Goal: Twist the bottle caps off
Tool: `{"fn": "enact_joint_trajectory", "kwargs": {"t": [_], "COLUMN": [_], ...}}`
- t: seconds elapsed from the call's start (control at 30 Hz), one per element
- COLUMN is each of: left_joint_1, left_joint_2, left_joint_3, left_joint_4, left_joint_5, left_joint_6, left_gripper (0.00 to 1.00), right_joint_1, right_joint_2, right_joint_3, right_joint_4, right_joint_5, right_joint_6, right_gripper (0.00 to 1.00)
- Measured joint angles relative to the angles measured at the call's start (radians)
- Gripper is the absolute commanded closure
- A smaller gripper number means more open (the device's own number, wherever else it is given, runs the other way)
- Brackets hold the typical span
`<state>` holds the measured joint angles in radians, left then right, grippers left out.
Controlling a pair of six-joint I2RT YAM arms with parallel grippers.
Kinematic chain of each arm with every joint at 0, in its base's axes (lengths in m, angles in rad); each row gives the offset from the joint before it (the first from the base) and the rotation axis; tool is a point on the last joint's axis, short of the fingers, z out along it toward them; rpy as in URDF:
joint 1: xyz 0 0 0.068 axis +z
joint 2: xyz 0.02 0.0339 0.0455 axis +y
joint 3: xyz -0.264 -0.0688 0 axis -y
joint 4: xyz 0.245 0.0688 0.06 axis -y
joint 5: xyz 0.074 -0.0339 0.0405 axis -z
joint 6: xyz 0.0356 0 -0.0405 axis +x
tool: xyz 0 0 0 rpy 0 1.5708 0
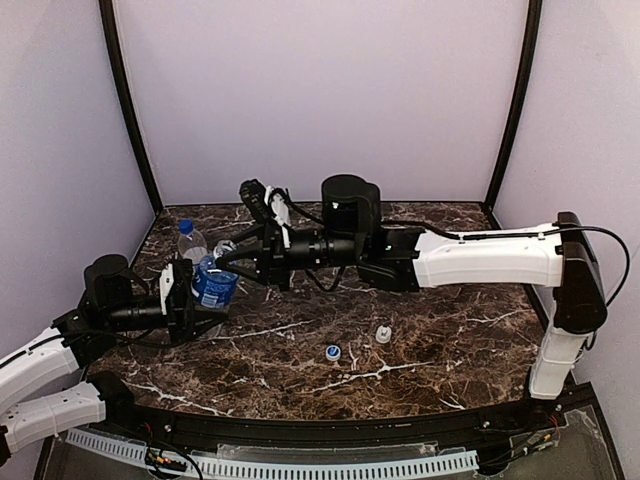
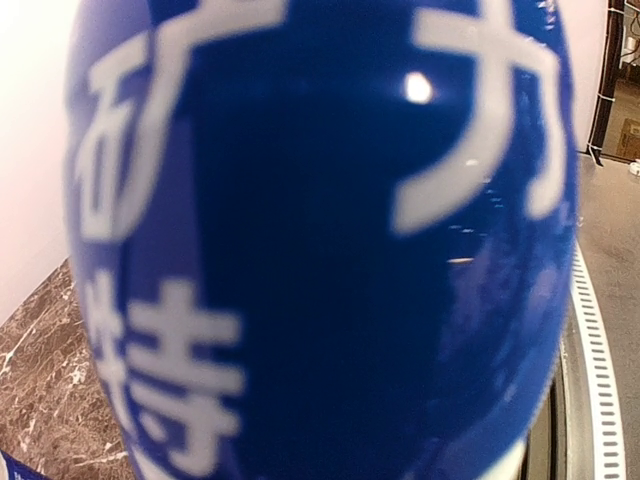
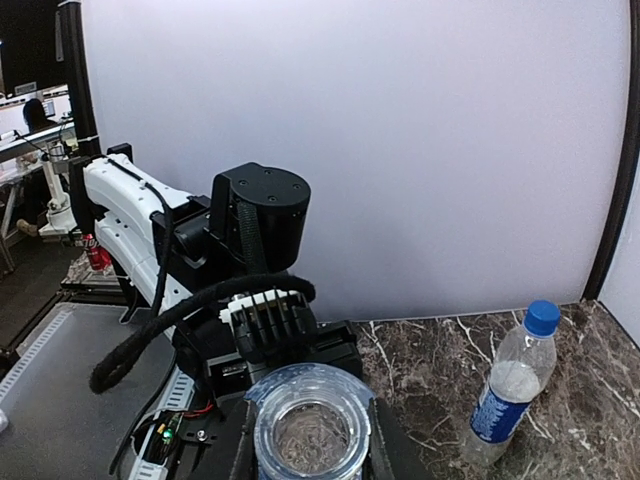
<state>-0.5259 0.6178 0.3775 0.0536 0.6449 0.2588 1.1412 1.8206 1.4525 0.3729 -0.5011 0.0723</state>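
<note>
White arm links (image 1: 490,255), black joints (image 1: 350,205), black cables (image 3: 150,330)

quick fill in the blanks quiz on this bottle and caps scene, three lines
1. ___ loose caps lie on the marble table: a white cap and a bluish cap.
2. The standing bottle at the back still wears a ___ screw cap.
3. The nearer blue-labelled bottle sits in the jaws of the ___ gripper.
Missing words: two; blue; left.
</note>
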Motion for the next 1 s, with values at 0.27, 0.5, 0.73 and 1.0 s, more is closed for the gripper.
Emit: {"fn": "enact_joint_trajectory", "kwargs": {"t": [0.27,0.5,0.73,1.0], "left_joint_1": [0.0,0.0,0.0,0.0], "left_joint_2": [0.003,-0.005,-0.009,-0.009], "left_joint_3": [0.0,0.0,0.0,0.0], "left_joint_4": [-0.001,0.0,0.0,-0.002], "left_joint_5": [0.0,-0.078,-0.084,-0.083], "left_joint_6": [-0.002,-0.007,0.002,0.021], "left_gripper": [0.02,0.01,0.01,0.01], "right_joint_1": [0.0,-0.077,-0.293,-0.645], "right_joint_2": [-0.005,-0.105,-0.355,-0.389], "right_joint_3": [0.03,0.022,-0.194,-0.328], "right_joint_4": [-0.079,-0.367,-0.617,-0.467], "right_joint_5": [-0.002,0.006,0.325,0.55], "right_joint_6": [-0.035,-0.113,-0.15,-0.119], "right_gripper": [1.0,1.0,1.0,1.0]}}
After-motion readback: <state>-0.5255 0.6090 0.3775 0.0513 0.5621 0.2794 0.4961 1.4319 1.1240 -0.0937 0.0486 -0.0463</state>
